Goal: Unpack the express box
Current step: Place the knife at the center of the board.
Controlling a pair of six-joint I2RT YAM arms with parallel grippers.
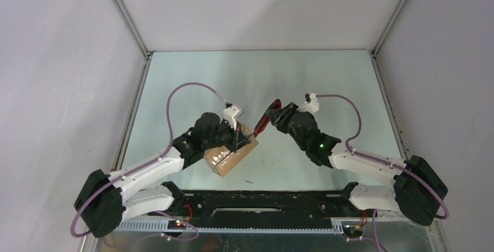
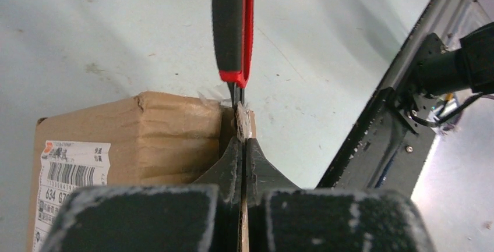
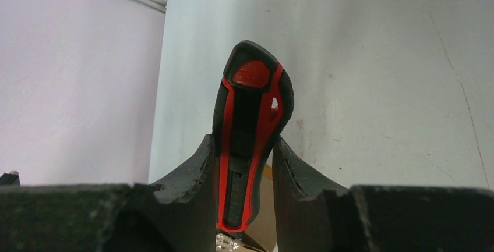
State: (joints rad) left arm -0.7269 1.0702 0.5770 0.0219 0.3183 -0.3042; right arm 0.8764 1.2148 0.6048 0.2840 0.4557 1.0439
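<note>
- Counter (image 1: 326, 83): pale green-grey surface, enclosed by plain white walls on three sides.
- Left arm (image 1: 145, 170): reaches forward and inward from its base at the near left corner. Its wrist sits over the box.
- Right arm (image 1: 373, 164): reaches inward from the near right corner. Its wrist is angled toward the left arm.
- Express box (image 1: 230, 156): a small brown cardboard carton resting on the counter, near the front edge and left of centre. It sits skewed to the counter's edges and lies partly under the left wrist.
- Utility knife (image 2: 233, 25): red-and-black handle, pointing from the right arm down toward the box. The rear end of the handle rises above the gripping fingers in the right wrist view.
- Left end effector (image 2: 243, 141): jaws are pressed fully together at the box's upper corner. A thin sliver of cardboard edge is pinched between them, with frayed whitish material just past the tips.
- Right end effector (image 3: 243, 145): jaws are set narrow and clamp the knife handle on both flanks, one finger on each side.
- Label (image 2: 70, 170): white, printed with a barcode and digits, stuck on the box face left of the pinched corner.
- Blade (image 2: 235, 93): a short dark tip protrudes from the handle's red nose. It meets the box's top edge just beside the left fingertips, and the depth of entry cannot be told.
</note>
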